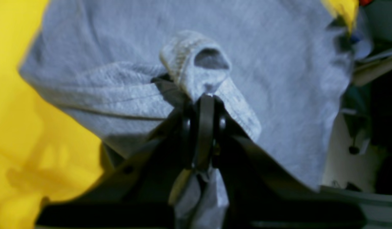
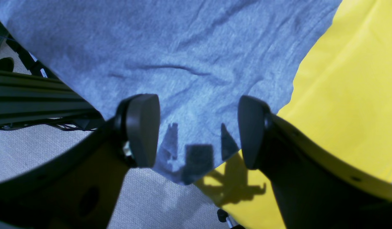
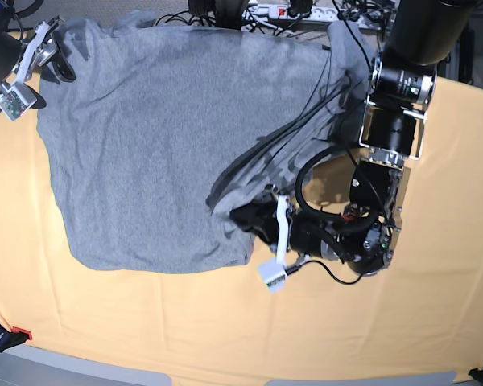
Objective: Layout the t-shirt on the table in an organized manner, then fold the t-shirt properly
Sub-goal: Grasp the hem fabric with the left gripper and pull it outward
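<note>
Shirt: I see the t-shirt (image 3: 153,153) spread grey side up across the far-left half of the table (image 3: 435,322), its far edge over the table's back rim, its long axis running roughly far to near.
Right gripper (image 2: 199,130): at the base view's far-left corner, jaws standing wide with nothing between them; one shirt corner lies directly under the gap, hanging past the table edge.
Left gripper (image 1: 204,133): at the shirt's near-right side, jaws pinched together on a bunched hem or sleeve fold, cloth trailing out behind them.
Key relation: from my left gripper the shirt body extends toward the base view's left and far side; the folded-over right flank lies beside it.
Nearer arm: left, I judge, for drawing that flank out flat.
Risk: thin pinch may slip.
</note>
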Robot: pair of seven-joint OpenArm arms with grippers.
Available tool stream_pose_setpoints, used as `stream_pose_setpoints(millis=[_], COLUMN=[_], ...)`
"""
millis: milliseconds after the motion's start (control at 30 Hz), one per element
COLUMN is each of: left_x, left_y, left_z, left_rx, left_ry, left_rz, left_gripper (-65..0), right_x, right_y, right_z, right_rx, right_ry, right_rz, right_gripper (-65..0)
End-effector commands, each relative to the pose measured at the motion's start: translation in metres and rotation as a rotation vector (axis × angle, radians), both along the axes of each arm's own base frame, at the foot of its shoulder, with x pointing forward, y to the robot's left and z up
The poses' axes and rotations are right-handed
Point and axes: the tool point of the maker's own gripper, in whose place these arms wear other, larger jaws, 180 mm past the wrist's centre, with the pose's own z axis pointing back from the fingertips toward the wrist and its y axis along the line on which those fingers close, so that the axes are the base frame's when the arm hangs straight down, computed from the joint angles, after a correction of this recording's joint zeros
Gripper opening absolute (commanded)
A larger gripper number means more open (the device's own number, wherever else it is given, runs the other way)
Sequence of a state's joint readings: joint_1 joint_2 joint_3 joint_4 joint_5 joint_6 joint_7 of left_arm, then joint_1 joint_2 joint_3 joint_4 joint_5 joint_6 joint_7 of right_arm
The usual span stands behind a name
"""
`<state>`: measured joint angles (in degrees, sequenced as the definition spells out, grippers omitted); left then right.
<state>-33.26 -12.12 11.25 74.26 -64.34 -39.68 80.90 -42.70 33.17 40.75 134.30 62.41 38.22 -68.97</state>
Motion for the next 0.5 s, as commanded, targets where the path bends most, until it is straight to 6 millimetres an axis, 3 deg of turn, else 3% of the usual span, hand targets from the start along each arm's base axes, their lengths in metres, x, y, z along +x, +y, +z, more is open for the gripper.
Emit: stream_pose_setpoints(millis=[0, 233, 467], left_x=[0.014, 0.040, 0.041], left_y=[0.005, 0.062, 0.118], left_z=[0.027, 0.045, 0.050], left_rx=[-0.032, 0.071, 0.131], left_ry=[-0.067, -0.140, -0.135], left_rz=[0.007, 0.083, 0.152], left_gripper=[-65.0, -65.0, -65.0], right_x=[0.003, 0.013, 0.038], right_y=[0.002, 0.002, 0.002], right_z=[0.006, 0.013, 0.031], right_rx=[-0.003, -0.005, -0.006], right_ry=[-0.026, -0.066, -0.171], right_rz=[0.020, 0.019, 0.018], right_gripper=[-24.6, -24.6, -24.5])
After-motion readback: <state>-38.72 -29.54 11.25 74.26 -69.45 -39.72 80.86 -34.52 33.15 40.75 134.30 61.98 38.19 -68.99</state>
